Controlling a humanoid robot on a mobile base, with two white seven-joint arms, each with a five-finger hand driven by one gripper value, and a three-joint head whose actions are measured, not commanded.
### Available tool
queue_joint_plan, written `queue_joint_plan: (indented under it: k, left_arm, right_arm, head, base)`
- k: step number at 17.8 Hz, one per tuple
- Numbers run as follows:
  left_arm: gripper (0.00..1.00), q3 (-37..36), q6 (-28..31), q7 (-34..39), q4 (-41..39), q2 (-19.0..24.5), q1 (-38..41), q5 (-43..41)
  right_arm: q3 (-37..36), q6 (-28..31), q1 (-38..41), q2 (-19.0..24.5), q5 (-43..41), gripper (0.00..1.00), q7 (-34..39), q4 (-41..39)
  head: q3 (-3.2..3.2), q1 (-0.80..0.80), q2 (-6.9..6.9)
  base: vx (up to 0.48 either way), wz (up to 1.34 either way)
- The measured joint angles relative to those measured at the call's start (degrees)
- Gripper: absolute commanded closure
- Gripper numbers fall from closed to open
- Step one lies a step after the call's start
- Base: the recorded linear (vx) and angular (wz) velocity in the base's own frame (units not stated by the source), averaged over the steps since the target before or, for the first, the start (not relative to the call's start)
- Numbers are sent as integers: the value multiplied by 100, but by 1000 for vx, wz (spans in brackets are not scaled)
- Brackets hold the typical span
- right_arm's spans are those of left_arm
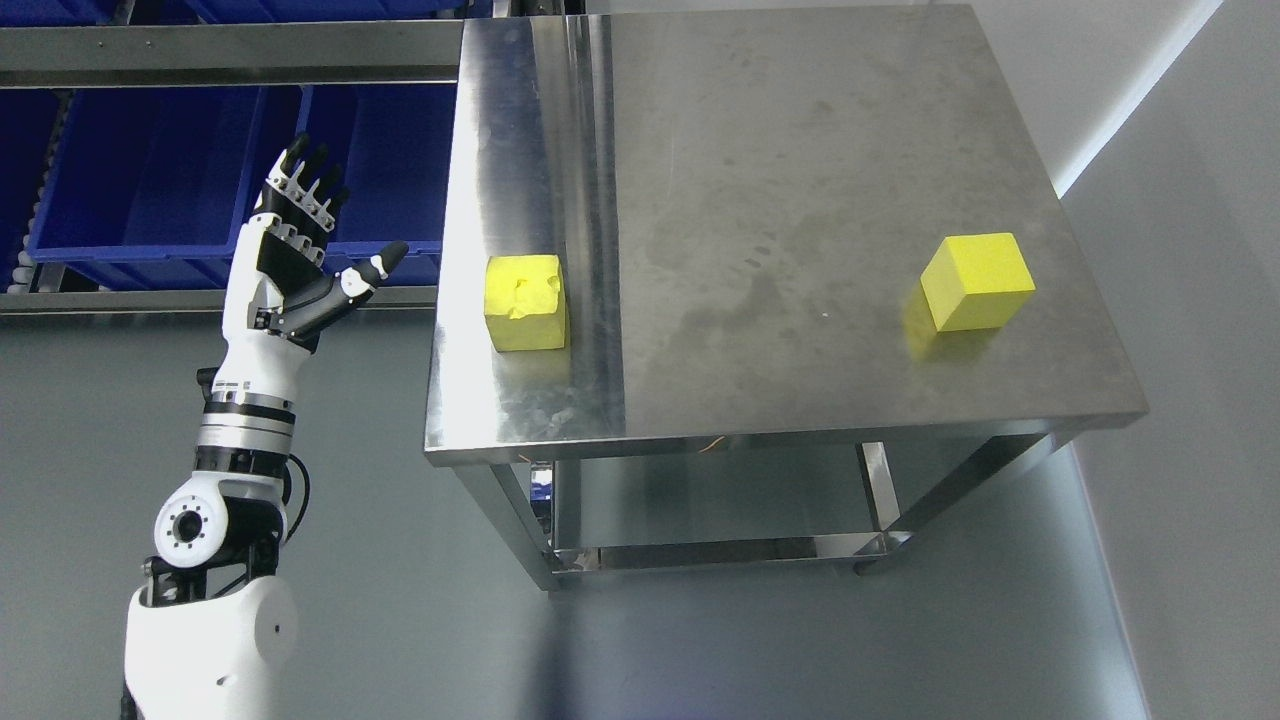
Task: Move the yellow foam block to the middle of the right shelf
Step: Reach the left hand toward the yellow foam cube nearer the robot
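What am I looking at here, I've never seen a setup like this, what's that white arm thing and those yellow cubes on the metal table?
This one picture comes from a camera on a humanoid robot's head, looking down in front of it. The white and black jointed limb at the lower left is the robot's own left arm, ending in a left hand with fingers. That hand is raised with the fingers spread and holds nothing. The right arm is out of view.

In front stands a steel table. Two yellow foam blocks lie on it, well apart: a dented block near the table's left edge, closest to the hand, and a smooth block towards the right side. Neither is being touched.

Behind the hand, to the left of the table, are blue storage bins on a metal rack.
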Motion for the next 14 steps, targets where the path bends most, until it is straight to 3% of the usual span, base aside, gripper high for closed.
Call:
queue_joint_plan:
  k: [5, 14]
  left_arm:
    - [0, 16, -301, -93, 3, 120, -24, 0]
    - [1, -140, -563, -1894, 29, 812, -298, -39]
  right_arm:
    - [0, 0, 0, 0, 0, 0, 0, 0]
    - [0, 0, 0, 0, 0, 0, 0, 0]
  head:
    - [0, 0, 0]
    - [0, 0, 0]
  base:
    - [5, -8]
    - [0, 0]
